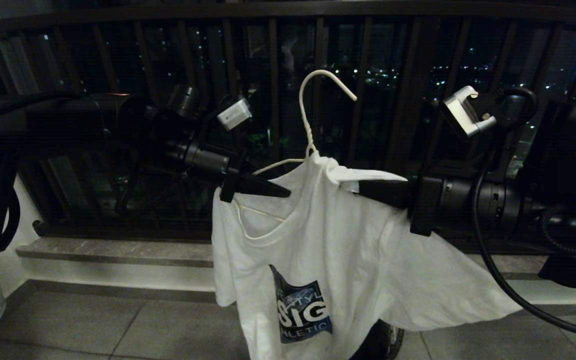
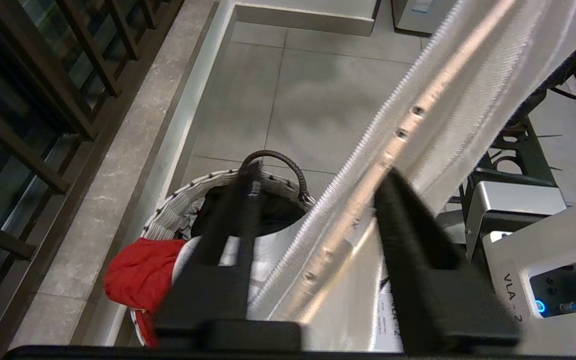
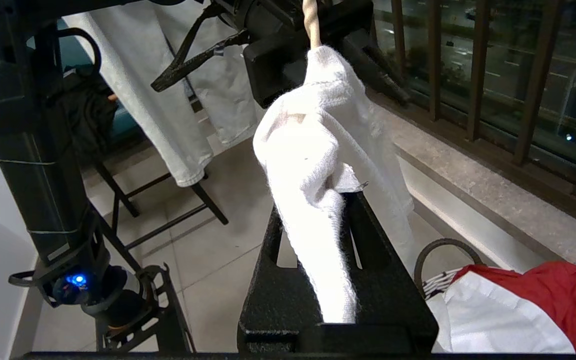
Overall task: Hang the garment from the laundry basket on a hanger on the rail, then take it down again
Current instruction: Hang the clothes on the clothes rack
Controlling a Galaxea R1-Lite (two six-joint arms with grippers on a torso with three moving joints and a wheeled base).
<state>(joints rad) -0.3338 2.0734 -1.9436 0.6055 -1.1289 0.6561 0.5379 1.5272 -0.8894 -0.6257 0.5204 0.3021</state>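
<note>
White T-shirt (image 1: 348,250) hangs on the white wire hanger (image 1: 308,115) in front of the dark balcony railing (image 1: 278,60); blue chest print faces the head camera. Hanger hook is up in the air above the shirt collar, not on any rail visible in the head view.

Right end effector (image 1: 363,189) is at the shirt's shoulder, on the right of the hanger neck. Fingers are together, clamped on a bunch of white shirt fabric; the right wrist view shows the cloth pinched between the black fingers, twisted hanger neck just above it.

Left end effector (image 1: 280,191) is on the other side of the hanger neck, at the shirt's opposite shoulder by the collar opening. In the left wrist view its two fingers (image 2: 408,220) stand partly apart, with shirt fabric and the hanger's arm running between them. They do not pinch it.

Laundry basket (image 2: 188,202) sits on the tiled floor (image 2: 308,95) below the shirt, next to the stone ledge under the railing. It has a white-patterned rim and black loop handle; a red cloth (image 2: 138,272) lies over its rim.

Other pale garments (image 3: 168,100) hang behind the left arm in the right wrist view.
</note>
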